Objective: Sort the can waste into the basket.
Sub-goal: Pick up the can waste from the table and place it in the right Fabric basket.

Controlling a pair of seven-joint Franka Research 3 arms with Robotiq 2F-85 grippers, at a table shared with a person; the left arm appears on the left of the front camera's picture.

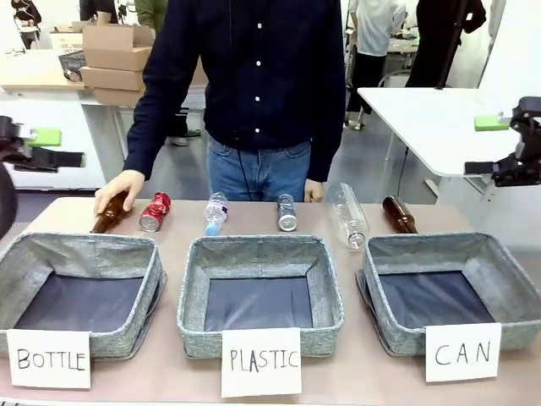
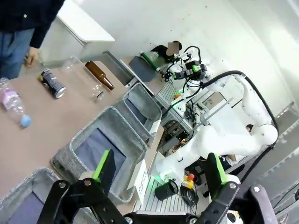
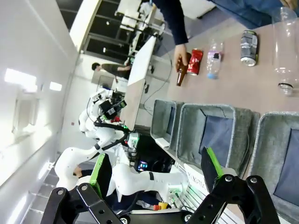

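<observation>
1. Both arms held high & off to the sides, well apart from the tabletop (image 1: 254, 385). Left pincer (image 2: 159, 175) open, nothing between its green pads; right pincer (image 3: 154, 170) open too, empty.
2. Red can (image 1: 155, 211) lies on its side in the far row, left of centre, just beside a brown bottle (image 1: 109, 215) that the person's hand (image 1: 118, 188) rests on.
3. Dark can (image 1: 287, 212) lies on its side near mid-row, between a small clear bottle w/ blue cap (image 1: 215, 213) and a big clear bottle (image 1: 347, 215).
4. CAN basket (image 1: 507, 292) sits at the robot's right, near edge of tabletop, empty; a 2nd brown bottle (image 1: 399, 214) lies just behind its far rim.
5. PLASTIC basket (image 1: 260, 330) in the middle, BOTTLE basket (image 1: 80, 338) left; both empty.
6. Narrow bare strip between row of items & basket rims; baskets stand close side by side.
</observation>
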